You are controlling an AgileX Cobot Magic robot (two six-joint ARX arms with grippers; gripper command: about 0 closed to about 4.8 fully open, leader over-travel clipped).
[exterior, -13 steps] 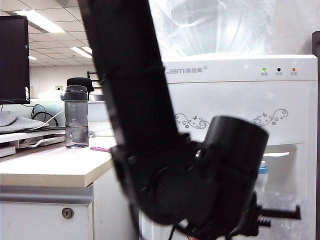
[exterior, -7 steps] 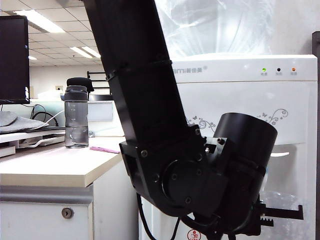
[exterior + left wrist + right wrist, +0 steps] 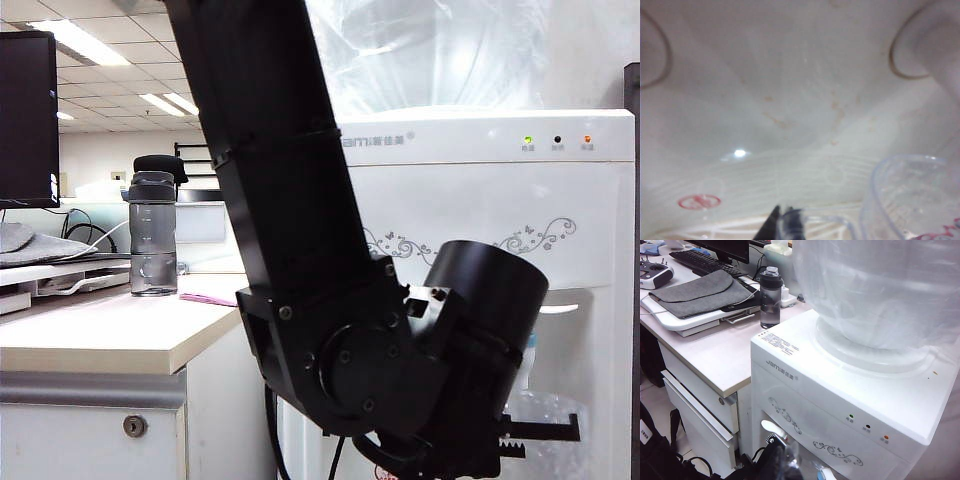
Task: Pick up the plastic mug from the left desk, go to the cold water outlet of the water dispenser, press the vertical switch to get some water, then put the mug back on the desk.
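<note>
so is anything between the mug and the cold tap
nothing visible does: the left gripper holds the plastic mug in the recess of the water dispenser just under the cold water outlet, though its arm hides part of the gap. the right gripper hangs off to the side

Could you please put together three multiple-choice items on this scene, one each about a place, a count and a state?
1. Where does the smoky-grey bottle stand?
A. on the left desk
B. on top of the water dispenser
C. on the floor

2. How many small indicator lights show on the dispenser's front?
A. one
B. three
C. five

3. What is the state of the left gripper?
A. wide open and empty
B. shut on the plastic mug
C. pressing a keyboard

Answers:
1 A, the bottle stands on the beige desktop in the exterior view.
2 B, three lights sit in a row, one lit green.
3 B, the left wrist view shows its fingers closed on the mug's clear handle, inside the dispenser's recess.
</note>
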